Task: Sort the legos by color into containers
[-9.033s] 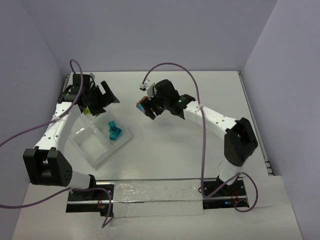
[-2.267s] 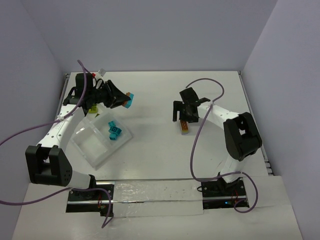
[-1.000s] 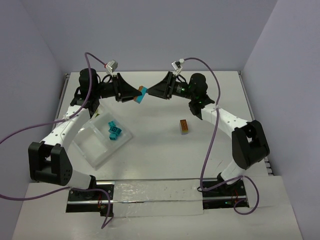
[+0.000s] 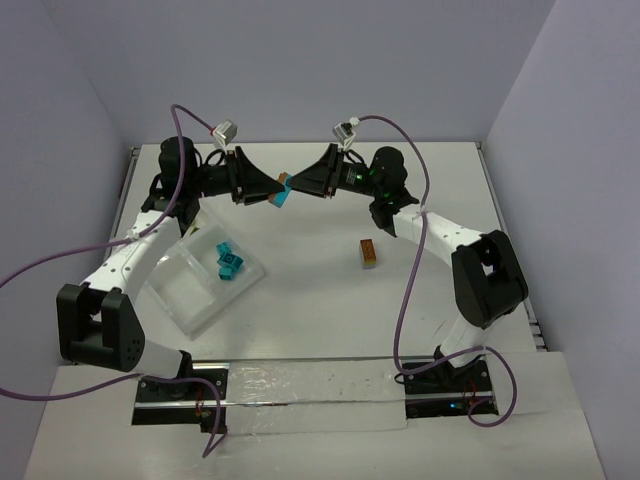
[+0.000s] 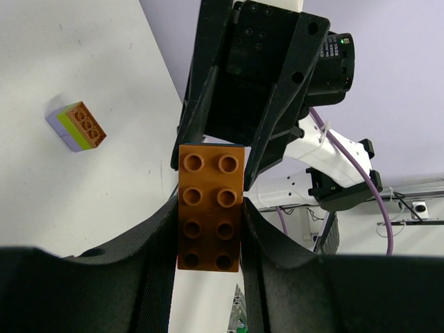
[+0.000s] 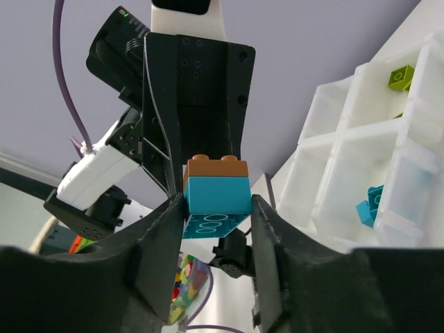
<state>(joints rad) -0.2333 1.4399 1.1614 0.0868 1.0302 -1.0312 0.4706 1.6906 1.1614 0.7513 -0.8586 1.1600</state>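
An orange brick (image 5: 210, 205) clipped onto a teal brick (image 6: 216, 194) hangs in the air above the back of the table, between the two grippers. My left gripper (image 4: 271, 190) is shut on the orange brick from the left. From the right, my right gripper (image 4: 297, 185) is shut on the teal brick (image 4: 283, 197), its fingers (image 6: 158, 239) pressed to both sides. A small stack of orange, lime and purple bricks (image 4: 369, 252) lies on the table. The clear tray (image 4: 185, 290) holds teal bricks (image 4: 229, 261) in one compartment and a lime green brick (image 6: 401, 76) in another.
The tray sits at the front left, under my left arm (image 4: 130, 255). Purple cables (image 4: 412, 290) loop from both arms. Walls close in the table at the back and on both sides.
My right gripper has moved left up to the stack and closed its jaws on the teal brick. The left gripper has kept its hold on the orange brick.
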